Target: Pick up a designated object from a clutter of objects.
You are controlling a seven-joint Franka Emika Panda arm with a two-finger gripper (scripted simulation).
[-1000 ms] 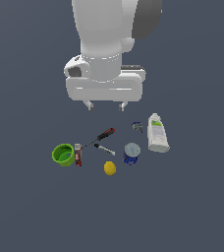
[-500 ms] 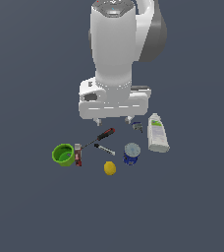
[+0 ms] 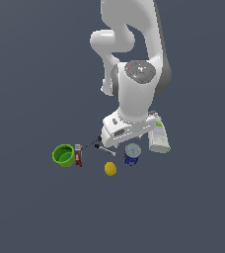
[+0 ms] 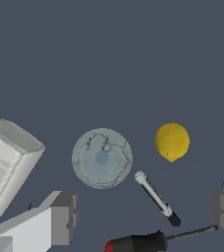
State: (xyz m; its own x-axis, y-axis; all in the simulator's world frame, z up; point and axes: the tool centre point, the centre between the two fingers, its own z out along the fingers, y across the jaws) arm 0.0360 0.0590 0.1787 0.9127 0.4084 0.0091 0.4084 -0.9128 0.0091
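The designated object, a dark blue can point(image 3: 131, 154) with a pale silvery top point(image 4: 102, 158), stands upright in the clutter of objects. Around it lie a yellow lemon point(image 3: 110, 169) point(image 4: 172, 141), a white marker point(image 3: 104, 149) point(image 4: 156, 198), a red-handled screwdriver point(image 4: 148, 242) and a white bottle point(image 3: 159, 139) point(image 4: 6, 162). My gripper point(image 4: 146, 215) is open, its fingers point(image 4: 62, 219) spread wide, with nothing held. It hangs over the marker and screwdriver, just beside the can. In the exterior view the white hand point(image 3: 128, 129) hides the fingers.
A green cup point(image 3: 63, 155) and a small reddish box point(image 3: 78, 155) sit at the exterior view's left end of the clutter. The screwdriver's thin shaft point(image 3: 91, 144) pokes out from under the hand. Everything rests on a plain dark grey floor.
The arm has come down and shifted toward the exterior view's right, so the hand now sits low over the clutter next to the can. The objects have not moved.
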